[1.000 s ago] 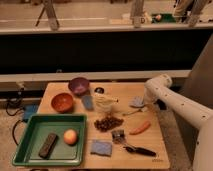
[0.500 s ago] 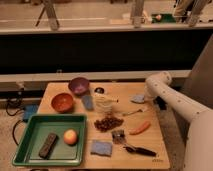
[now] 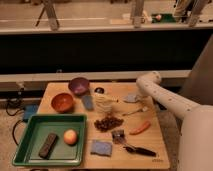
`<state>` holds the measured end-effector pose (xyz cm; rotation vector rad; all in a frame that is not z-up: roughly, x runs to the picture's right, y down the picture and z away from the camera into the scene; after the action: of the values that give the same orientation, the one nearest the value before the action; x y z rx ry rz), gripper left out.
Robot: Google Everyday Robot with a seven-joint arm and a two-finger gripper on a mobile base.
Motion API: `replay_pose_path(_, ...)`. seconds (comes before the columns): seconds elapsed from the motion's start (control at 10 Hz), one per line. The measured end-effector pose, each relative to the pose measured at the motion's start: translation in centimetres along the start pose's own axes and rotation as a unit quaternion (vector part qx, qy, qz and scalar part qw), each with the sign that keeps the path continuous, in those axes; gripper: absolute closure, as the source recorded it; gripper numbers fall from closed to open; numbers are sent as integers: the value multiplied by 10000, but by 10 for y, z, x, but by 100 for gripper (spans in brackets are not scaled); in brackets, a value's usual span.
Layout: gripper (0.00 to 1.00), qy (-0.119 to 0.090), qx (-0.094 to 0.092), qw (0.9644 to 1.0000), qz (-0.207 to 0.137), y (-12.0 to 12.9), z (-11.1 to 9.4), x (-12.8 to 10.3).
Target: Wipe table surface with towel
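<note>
Though barely visible, gripper (image 3: 138, 93) seemingly beside towel (image 3: 130, 98); towel on table surface (image 3: 157, 142)

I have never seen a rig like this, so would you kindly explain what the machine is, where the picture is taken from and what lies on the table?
The white curved shape on the right is the single arm of a mobile robot. Its claw is at the arm's end, over the table's back right, beside the small pale towel; whether it holds the towel cannot be seen. The one picture looks down on the table from above. On the wooden table surface lie an orange bowl, a purple bowl, a darker blue cloth and a green tray holding a round fruit and a dark block.
</note>
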<state>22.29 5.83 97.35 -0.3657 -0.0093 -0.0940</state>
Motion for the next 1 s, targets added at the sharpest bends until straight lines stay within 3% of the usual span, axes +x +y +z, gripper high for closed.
replay_pose_path(0.2, 100, -132, 3, 9998, -172, -1, 1, -27)
replay_pose_path(0.4, 100, -317, 46, 9988, -366, 6, -6, -38)
replay_pose_path(0.8, 100, -378, 21, 9974, -621, 35, -18, -37)
replay_pose_path(1.0, 100, -328, 15, 9978, -578, 46, -20, -22)
